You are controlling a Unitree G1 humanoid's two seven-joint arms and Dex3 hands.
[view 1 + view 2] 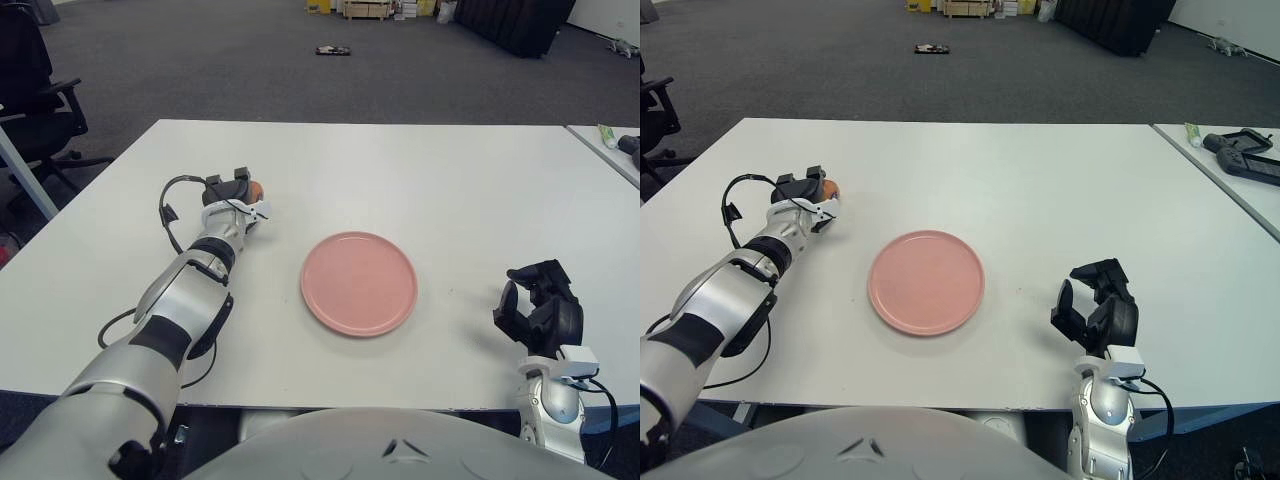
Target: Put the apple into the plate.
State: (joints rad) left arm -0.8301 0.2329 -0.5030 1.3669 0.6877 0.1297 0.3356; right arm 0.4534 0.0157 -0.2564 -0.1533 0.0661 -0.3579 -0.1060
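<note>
An orange-red apple [256, 187] sits on the white table [420, 180] at the left, partly hidden behind my left hand [240, 196]. That hand reaches in from the near left, its fingers curled around the apple from the near side: dark fingers at the apple's left, white wrist bracket just below it. The pink plate [359, 282] lies empty at the table's middle, about a plate's width right of the apple. My right hand [538, 306] hangs idle near the front edge, right of the plate, fingers loosely bent with nothing in them.
A second table [1240, 160] with dark devices and a green tube adjoins at the far right. A black office chair [35, 90] stands off the table's left corner. Boxes and a small object lie on the floor far behind.
</note>
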